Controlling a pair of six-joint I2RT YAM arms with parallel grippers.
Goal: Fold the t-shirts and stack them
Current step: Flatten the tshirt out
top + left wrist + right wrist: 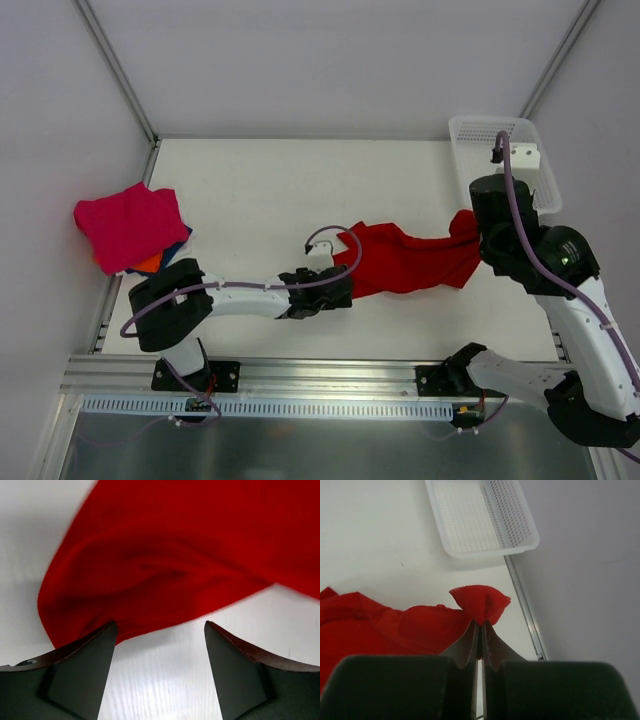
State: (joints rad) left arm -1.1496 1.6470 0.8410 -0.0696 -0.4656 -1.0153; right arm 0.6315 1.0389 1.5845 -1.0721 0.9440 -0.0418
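Observation:
A bright red t-shirt lies crumpled and stretched across the middle of the table. My right gripper is shut on its right end, pinching a fold of red cloth and holding it up. My left gripper is open and empty at the shirt's left end, fingers low over the table, the left one against the cloth edge. A folded magenta-pink t-shirt lies at the far left on top of an orange one and a dark blue one.
A white plastic mesh basket stands at the back right corner; it also shows in the right wrist view and holds nothing. A metal rail runs along the table's right edge next to the wall.

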